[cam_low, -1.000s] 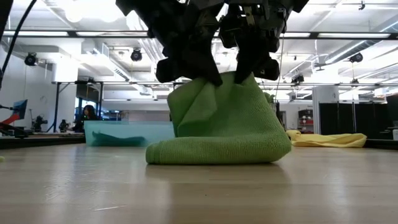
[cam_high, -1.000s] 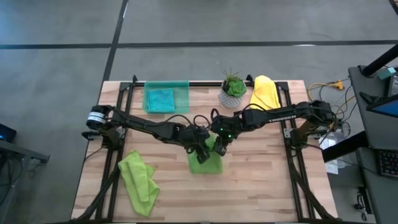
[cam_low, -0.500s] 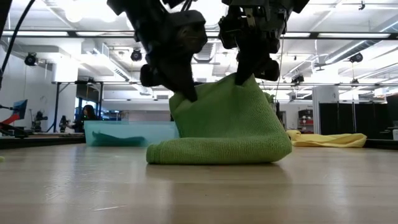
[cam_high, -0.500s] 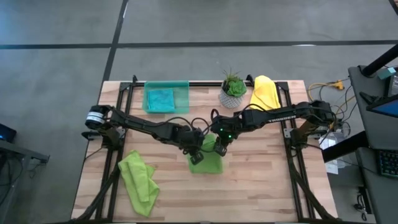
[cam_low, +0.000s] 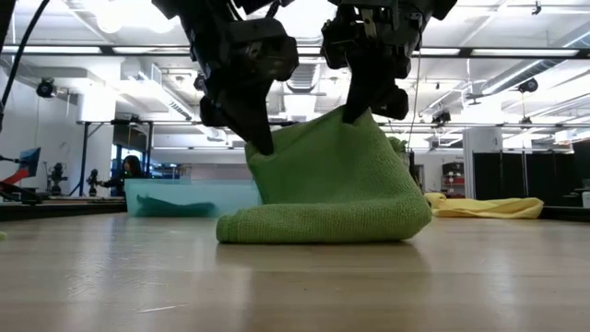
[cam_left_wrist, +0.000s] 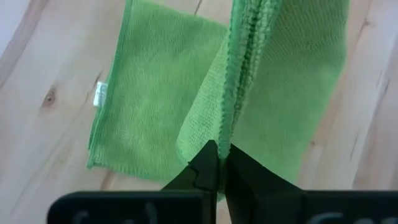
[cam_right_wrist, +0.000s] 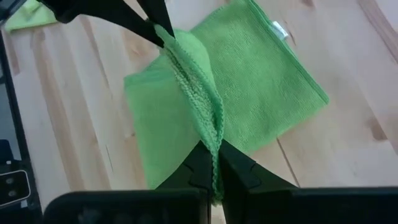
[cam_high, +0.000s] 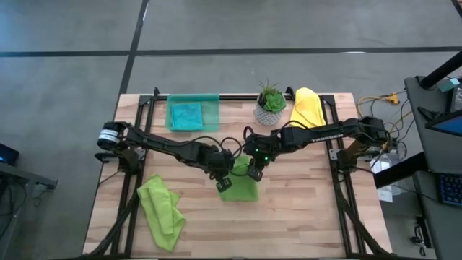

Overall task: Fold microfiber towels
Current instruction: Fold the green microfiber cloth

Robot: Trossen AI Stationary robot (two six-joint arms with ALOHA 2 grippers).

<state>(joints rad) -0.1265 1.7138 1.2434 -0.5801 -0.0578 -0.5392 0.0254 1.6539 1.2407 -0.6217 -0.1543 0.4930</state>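
Moved: since a second ago the left gripper (cam_high: pixel 224 184) has slid away from the right one along the cloth's raised edge and has pinched shut on it.
Left gripper: its two dark fingers (cam_left_wrist: pixel 219 163) are pressed tight on the top edge of the green towel (cam_low: pixel 336 189).
Right gripper: the right gripper (cam_high: pixel 253 174) also pinches that same edge, a little way off from the left one.
Towel being folded: it sits in the middle of the table (cam_high: pixel 303 217); its bottom part lies flat and its top edge is held up in the air between the two grippers.
Other towels: one more lime towel (cam_high: pixel 160 206) lies near the front left, the teal towel (cam_high: pixel 186 115) is in the green tray (cam_high: pixel 212 101), and the yellow towel (cam_high: pixel 307 107) lies beside the plant (cam_high: pixel 271 102).
How to do it well: both grippers should probably move together, at the same height, and lay the held edge right over the flat edge.
Watch out: if one pulls harder, the fold could go crooked.
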